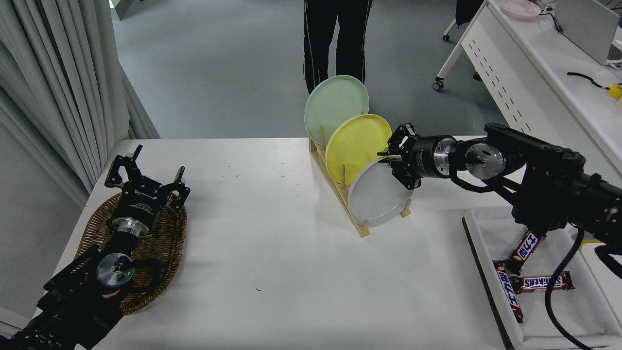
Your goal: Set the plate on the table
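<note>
The light grey plate (376,199) stands on edge in the front slot of a wooden rack (336,188) on the white table (272,243). A yellow plate (352,146) and a pale green plate (333,104) stand behind it in the same rack. My right gripper (390,158) reaches in from the right and is closed on the grey plate's upper right rim. The plate rests in the rack. My left gripper (146,172) is parked open over a wicker basket at the lower left.
The wicker basket (165,238) lies at the table's left edge. A white tray (486,253) with candy bars (539,282) sits at the right front. A person's legs (335,39) stand beyond the far edge. A white perforated desk (510,63) is at the upper right.
</note>
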